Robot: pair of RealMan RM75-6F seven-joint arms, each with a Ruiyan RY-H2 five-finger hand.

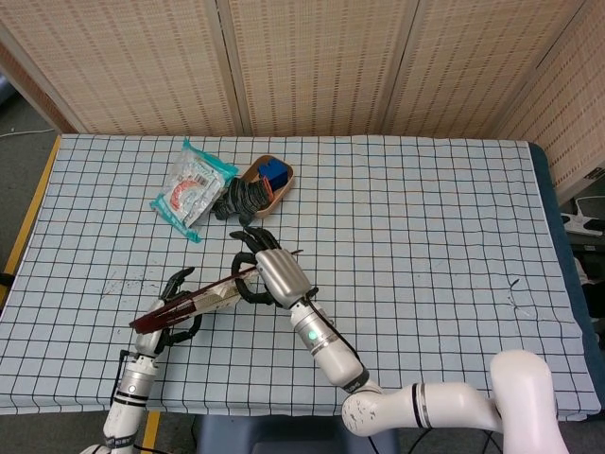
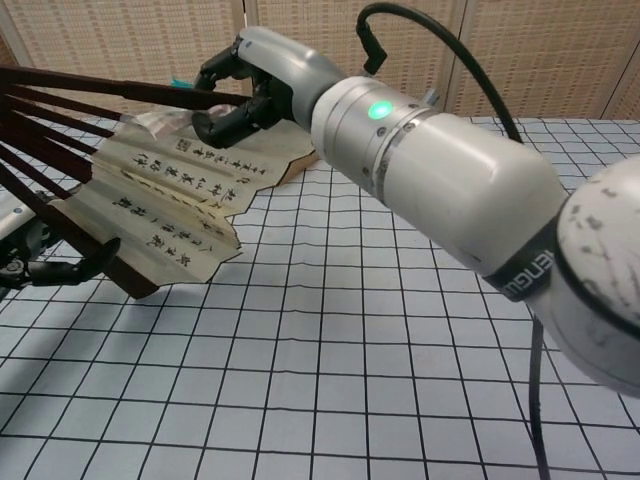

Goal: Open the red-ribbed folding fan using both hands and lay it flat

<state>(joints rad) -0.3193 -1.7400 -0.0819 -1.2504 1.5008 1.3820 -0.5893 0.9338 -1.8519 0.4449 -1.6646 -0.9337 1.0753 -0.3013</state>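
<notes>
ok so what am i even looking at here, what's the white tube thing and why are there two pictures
The white tube is a robot's right arm, ending in a mechanical right hand. The head view looks down from above; the chest view looks across the table from lower down. Both show the same moment. The right hand and the smaller dark left hand each hold one end of a folding fan, partly spread, with dark red ribs and paper bearing writing. At the table's far side lie a plastic packet and a small wooden bowl with a blue item inside.
</notes>
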